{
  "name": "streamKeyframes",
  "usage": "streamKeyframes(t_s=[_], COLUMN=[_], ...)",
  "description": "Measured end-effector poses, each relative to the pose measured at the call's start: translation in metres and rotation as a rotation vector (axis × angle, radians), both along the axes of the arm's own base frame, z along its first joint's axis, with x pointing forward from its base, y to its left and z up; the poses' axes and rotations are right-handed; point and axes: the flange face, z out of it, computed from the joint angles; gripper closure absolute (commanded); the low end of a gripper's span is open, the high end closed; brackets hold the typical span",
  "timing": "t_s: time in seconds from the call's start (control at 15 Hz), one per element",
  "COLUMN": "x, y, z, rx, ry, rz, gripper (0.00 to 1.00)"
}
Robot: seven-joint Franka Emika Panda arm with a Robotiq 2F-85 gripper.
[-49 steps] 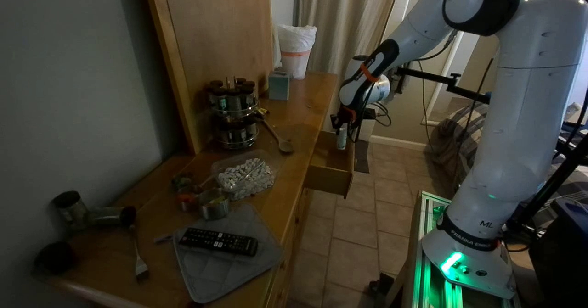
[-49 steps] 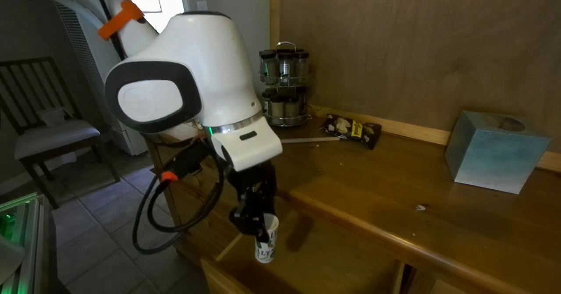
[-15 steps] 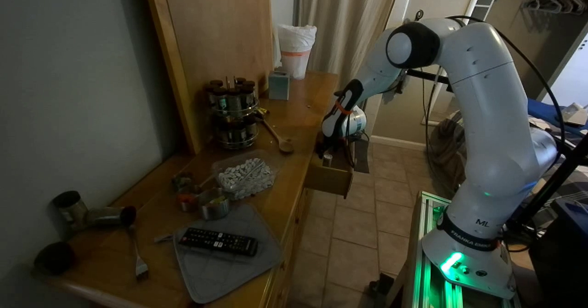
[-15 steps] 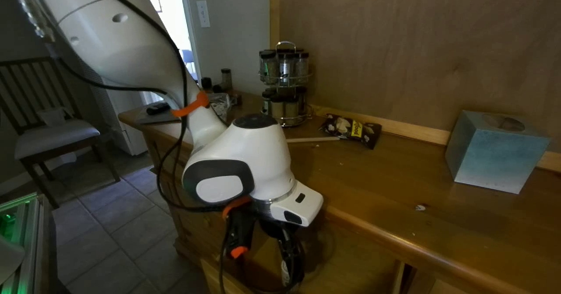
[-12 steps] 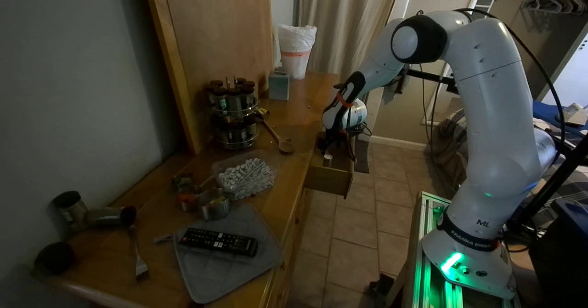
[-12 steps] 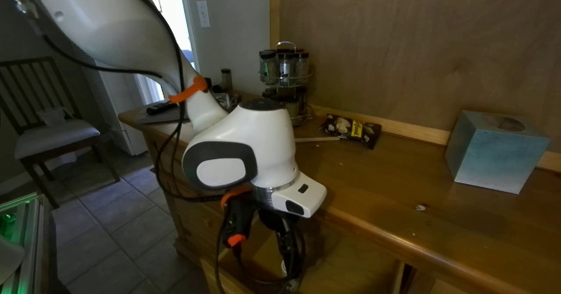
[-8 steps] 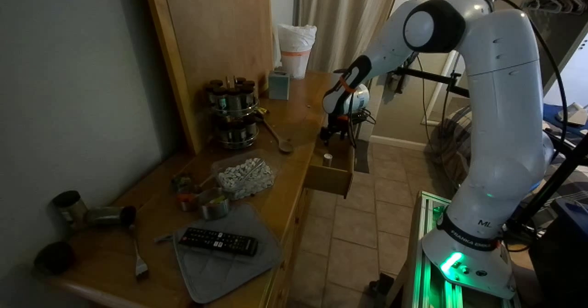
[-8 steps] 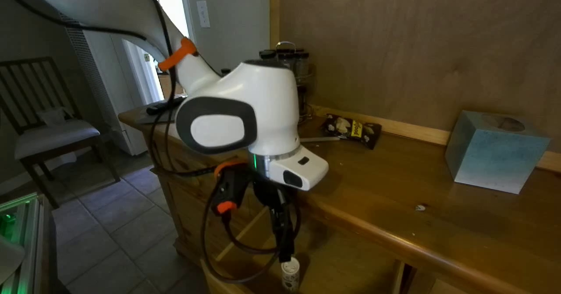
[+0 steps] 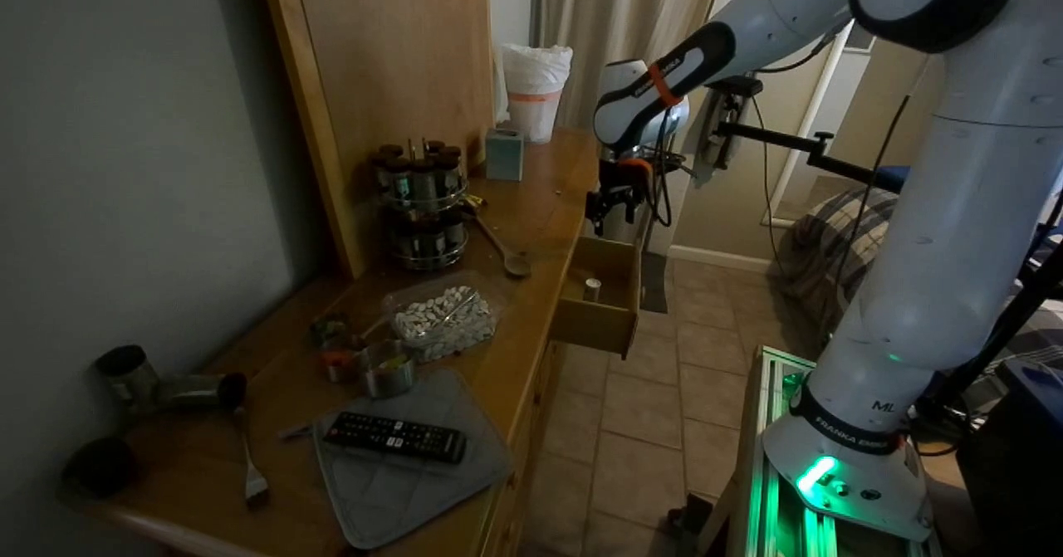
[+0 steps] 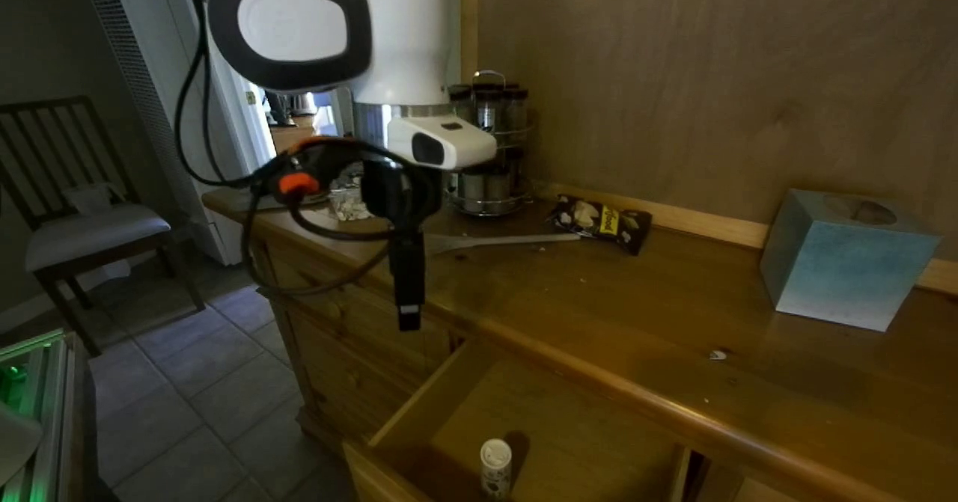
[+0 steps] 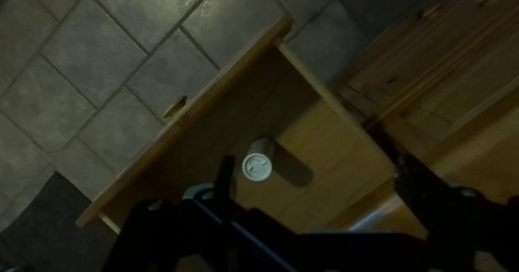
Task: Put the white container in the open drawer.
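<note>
- Wrist view: the white cylindrical container [image 11: 258,160], perhaps card, stands inside the shallow rectangular light-brown wooden drawer [image 11: 324,150], on its bottom, apart from the walls in view.
- The black two-fingered claw [image 9: 614,223] is released: its fingers are spread with nothing between them, and in both exterior views it is well above the container.
- Done, in my judgement: the container is in the drawer and let go, which is all the task asks.
- Left: probably only bringing the white jointed robot arm [image 9: 905,275] clear; the drawer is pulled out, and closing it is not requested.
- Pointing: the container is upright, long axis vertical, its pale round lid [image 10: 495,452] facing up. Its slant in the wrist view I take for perspective. Which way its printed front faces I cannot tell.
</note>
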Motion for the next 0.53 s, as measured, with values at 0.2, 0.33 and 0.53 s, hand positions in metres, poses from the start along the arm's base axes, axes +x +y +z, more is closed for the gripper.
streamKeyframes(t_s=[0.2,0.33,0.53], x=[-0.012,-0.021,-0.036], y=[0.038,0.059,0.075], z=[0.037,0.058,0.084], rx=[0.019,0.023,0.024], ry=[-0.037,-0.076,-0.121], rz=[0.119,0.215,0.324], gripper=[0.00,0.00,0.00])
